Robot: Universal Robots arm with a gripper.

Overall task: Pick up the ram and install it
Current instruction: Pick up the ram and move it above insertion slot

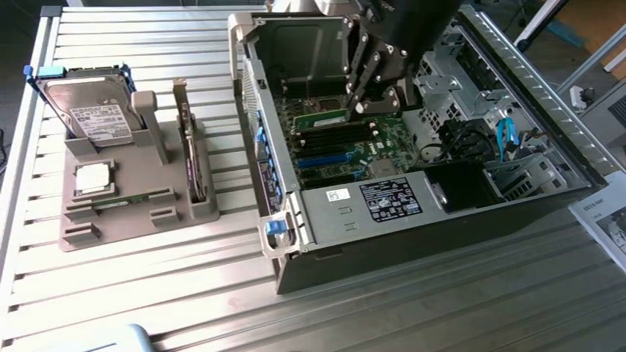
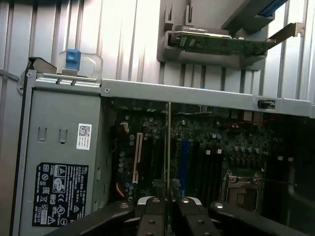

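**A:** What is nearest, and what worries you?

**B:** The end effector (image 2: 169, 202) is clamped on the ram (image 2: 169, 147), which is gripped by one end and stands edge-on between the fingers. With so little of the stick in the grip, I think it could pivot or slip under a push.

**A:** And just below?

**B:** It hangs inside the computer case (image 2: 197, 96), over the motherboard (image 2: 147, 128). The slots (image 2: 206, 169) lie close together, side by side. I can't tell whether the stick lines up with one, or whether it touches the board. If it is off line or tilted, pressing could jam it on a slot's edge or bend it.

**A:** Farther out?

**B:** The processor socket (image 2: 241, 189) is near, so a sideways drift could strike it. The expansion card (image 2: 221, 45) in its holder on the worktop (image 2: 123, 39) is well apart, beyond the case wall, so there's no risk there.
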